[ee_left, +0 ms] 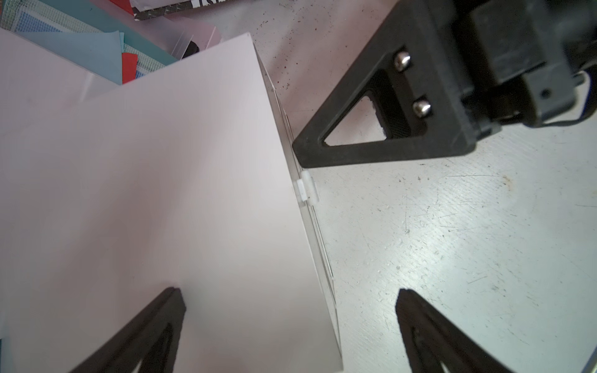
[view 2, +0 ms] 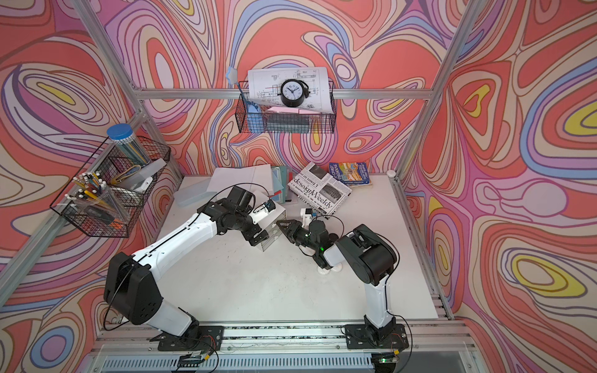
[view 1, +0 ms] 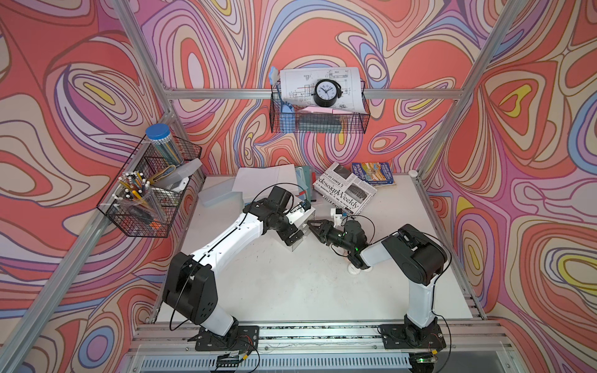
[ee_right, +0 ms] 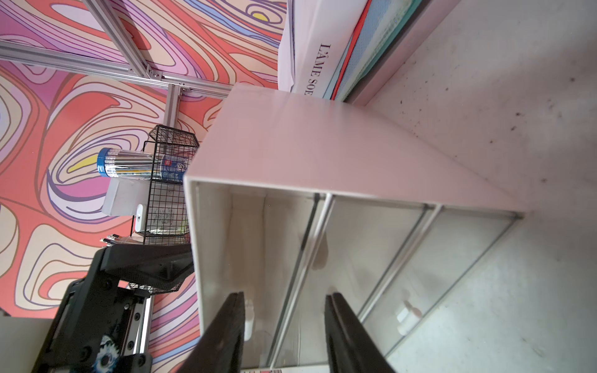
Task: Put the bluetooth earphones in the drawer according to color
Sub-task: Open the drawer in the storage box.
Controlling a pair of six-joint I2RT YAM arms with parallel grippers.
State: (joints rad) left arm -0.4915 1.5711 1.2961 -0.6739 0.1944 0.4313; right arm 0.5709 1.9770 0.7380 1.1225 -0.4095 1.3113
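Drawer (ee_right: 323,151) faces right end effector (ee_right: 286,297) (half-open, empty).

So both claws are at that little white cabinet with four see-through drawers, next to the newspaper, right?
Not quite. The cabinet has three see-through drawers, not four; the right wrist view shows them side by side. The rest holds: the left claw and the right claw are both at it, next to the newspaper.

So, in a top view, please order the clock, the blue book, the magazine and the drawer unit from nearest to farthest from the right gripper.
1. drawer unit: directly in front of the right gripper.
2. magazine: just behind, lying flat.
3. blue book: farther back, beside the magazine.
4. clock: farthest, up in the wire basket.
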